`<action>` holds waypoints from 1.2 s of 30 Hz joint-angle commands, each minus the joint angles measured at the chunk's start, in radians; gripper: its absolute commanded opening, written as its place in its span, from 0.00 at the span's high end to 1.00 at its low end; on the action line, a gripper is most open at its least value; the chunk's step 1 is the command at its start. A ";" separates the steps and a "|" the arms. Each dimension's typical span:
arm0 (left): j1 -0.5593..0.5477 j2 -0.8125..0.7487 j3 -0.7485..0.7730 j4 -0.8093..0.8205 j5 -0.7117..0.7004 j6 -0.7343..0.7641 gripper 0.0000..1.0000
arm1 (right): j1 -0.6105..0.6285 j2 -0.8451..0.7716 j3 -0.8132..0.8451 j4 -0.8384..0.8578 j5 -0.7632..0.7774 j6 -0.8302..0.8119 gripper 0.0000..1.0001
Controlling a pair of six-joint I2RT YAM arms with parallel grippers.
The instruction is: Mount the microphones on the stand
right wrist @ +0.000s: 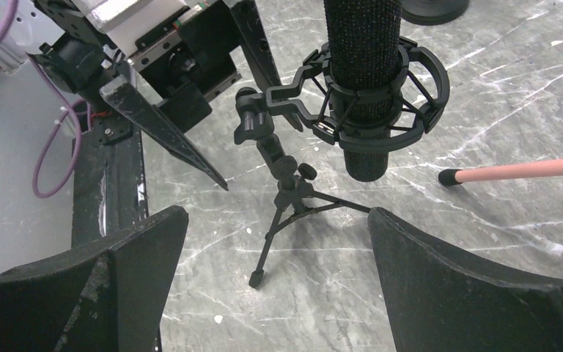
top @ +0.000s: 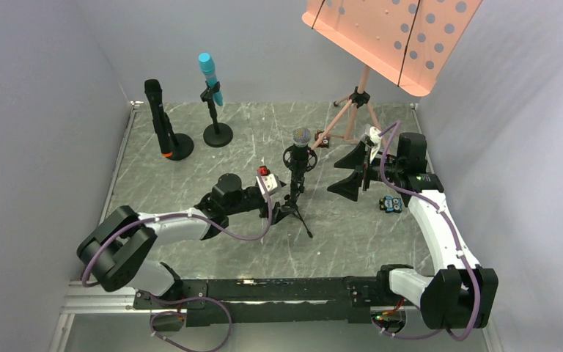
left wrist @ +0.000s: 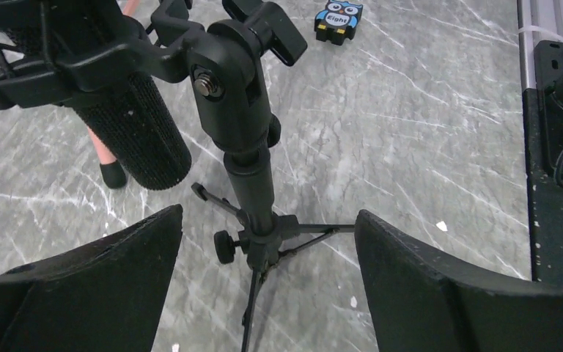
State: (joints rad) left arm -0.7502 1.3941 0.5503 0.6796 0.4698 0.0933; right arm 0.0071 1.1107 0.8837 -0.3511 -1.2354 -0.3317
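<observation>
The black microphone with a silver mesh head (top: 301, 137) stands upright in a shock mount (right wrist: 410, 110) on a small black tripod stand (top: 293, 207) at mid-table. My left gripper (top: 278, 199) is open just left of the tripod. In the left wrist view the gripper (left wrist: 267, 213) faces the stand's post (left wrist: 253, 176), with wide gaps on both sides. My right gripper (top: 341, 174) is open to the right of the mic. Nothing lies between the right gripper (right wrist: 276, 210) fingers. The cyan microphone (top: 210, 73) and the black one with an orange end (top: 160, 117) sit on round-base stands at the back left.
A pink music stand (top: 388, 37) rises at the back right, and one of its legs (right wrist: 520, 170) reaches toward the tripod. A blue owl block (top: 388, 204) lies by the right arm. Grey walls close the sides. A black rail (top: 264, 290) runs along the near edge.
</observation>
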 commanded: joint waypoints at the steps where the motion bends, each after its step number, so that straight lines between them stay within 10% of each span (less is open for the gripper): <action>1: 0.007 0.070 0.039 0.223 0.078 0.029 0.11 | -0.001 -0.006 0.046 -0.007 -0.018 -0.037 0.00; 17: 0.012 0.163 0.120 0.195 0.115 0.009 0.39 | -0.001 0.015 0.051 -0.015 -0.018 -0.040 0.00; 26: 0.022 0.163 0.131 0.187 0.138 -0.016 1.00 | -0.001 0.014 0.050 -0.017 -0.014 -0.041 0.00; 36: 0.200 0.004 0.125 0.100 0.159 -0.078 1.00 | 0.000 0.014 0.054 -0.024 -0.016 -0.047 0.00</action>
State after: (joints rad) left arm -0.6407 1.5028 0.6430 0.7433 0.5949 0.0273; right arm 0.0071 1.1267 0.8989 -0.3817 -1.2354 -0.3523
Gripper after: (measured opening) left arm 0.214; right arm 0.994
